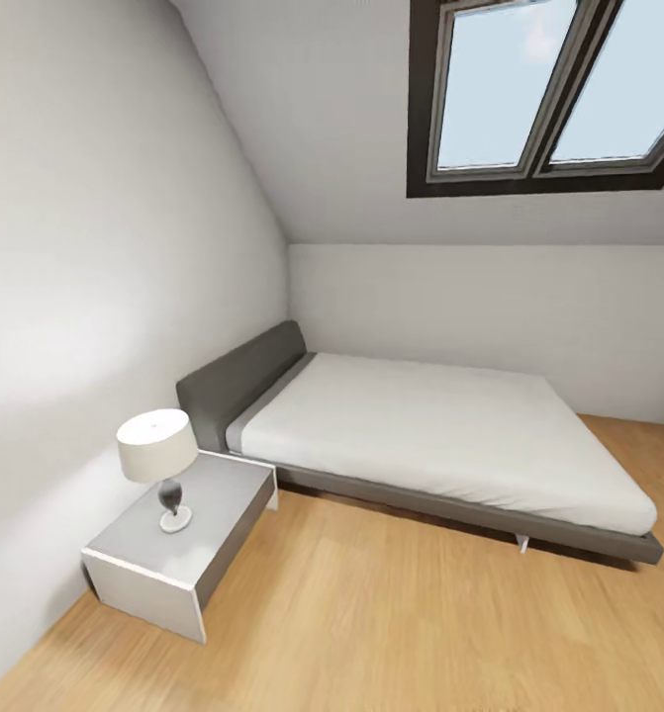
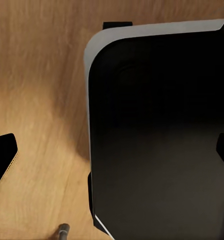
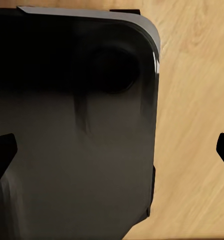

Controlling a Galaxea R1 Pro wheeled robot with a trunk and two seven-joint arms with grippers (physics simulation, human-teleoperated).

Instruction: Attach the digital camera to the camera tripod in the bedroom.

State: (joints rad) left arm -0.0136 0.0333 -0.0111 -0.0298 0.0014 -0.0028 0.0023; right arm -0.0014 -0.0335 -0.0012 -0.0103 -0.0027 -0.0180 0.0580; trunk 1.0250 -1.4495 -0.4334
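Bedroom: bed point(image 1: 450, 435) w/ lamp point(image 1: 160, 463) on nightstand point(image 1: 208, 519) beside it. Both grippers point(image 2: 112, 155) point(image 3: 112, 150) spread wide, holding nothing, over wood floor point(image 1: 391, 613).

We note the floor point(image 1: 391, 613) as light wood, smooth, faintly sheened. Bed point(image 1: 450, 425): matt white cloth mattress, grey fabric frame. Robot base point(image 2: 162, 135) under the hands: glossy black.

The robot's base point(image 2: 162, 140) is a broad glossy black slab with rounded corners and a thin pale grey rim, seen over the wooden floor point(image 2: 36, 100). A round recess point(image 3: 112, 70) dents its top. The black fingertips point(image 2: 2, 155) of each tool are blunt, matte and wedge-shaped.
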